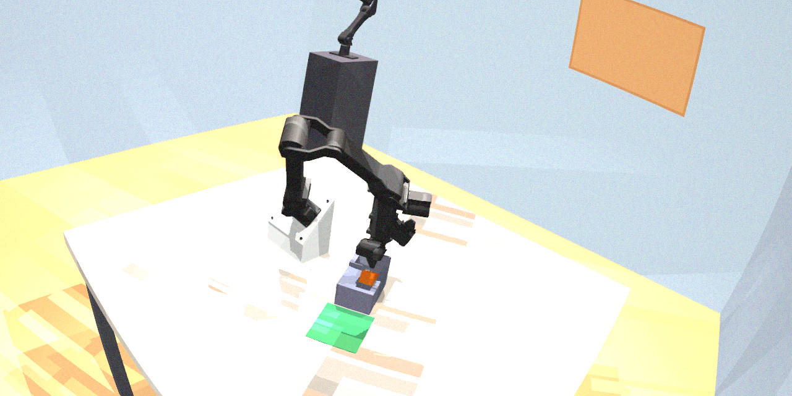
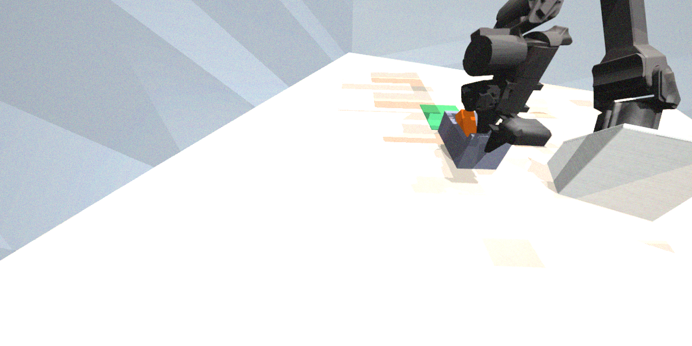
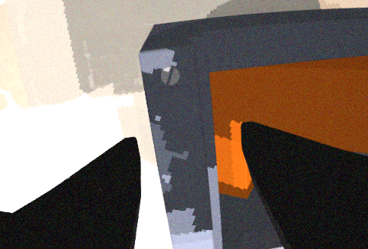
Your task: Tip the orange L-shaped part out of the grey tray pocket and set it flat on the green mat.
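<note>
The grey tray (image 1: 352, 297) (image 2: 476, 155) (image 3: 180, 103) stands on the table. The orange L-shaped part (image 1: 367, 277) (image 2: 466, 122) (image 3: 287, 99) sits tilted in its pocket. Its L-shaped end is low, and the end toward the mat sticks up above the rim. My gripper (image 1: 372, 263) (image 2: 483, 141) (image 3: 190, 142) is partly open and holds nothing. It is low over the L-shaped end. In the wrist view the right finger covers some of that end, and the left finger is outside the tray wall. Contact cannot be told. The green mat (image 1: 338, 327) (image 2: 429, 111) lies bare beside the tray.
The light grey stand (image 1: 317, 241) (image 2: 624, 170) under my arm's base is near the tray. A dark pedestal (image 1: 336, 91) with a second arm (image 1: 362, 8) stands behind the table. Patches of light and shadow cross the white table (image 1: 498, 294) (image 2: 290, 208).
</note>
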